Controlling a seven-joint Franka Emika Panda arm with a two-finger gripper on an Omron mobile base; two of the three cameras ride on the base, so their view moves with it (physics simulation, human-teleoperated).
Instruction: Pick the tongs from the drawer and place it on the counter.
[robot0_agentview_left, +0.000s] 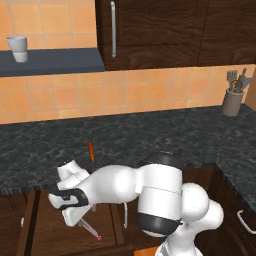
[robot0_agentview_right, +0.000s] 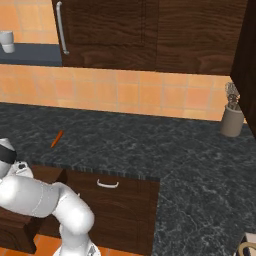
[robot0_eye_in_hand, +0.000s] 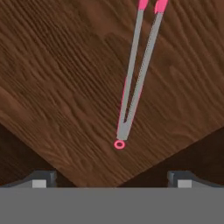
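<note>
Tabletop (robot0_agentview_left: 150, 137): bare of tongs, placement outstanding. Drawer (robot0_agentview_left: 55, 220): open, access done. Gripper (robot0_eye_in_hand: 112, 179) above drawer floor, fingers (robot0_eye_in_hand: 41, 180) spread wide, holding nothing. Tongs (robot0_eye_in_hand: 133, 83) flat on drawer floor ahead, ungrasped. Grasp, lift, transfer remain.

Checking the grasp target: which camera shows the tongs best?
The hand view: the tongs lie full-length on the drawer floor, both arms distinct. The left base view shows their tip beneath the claw.
</note>
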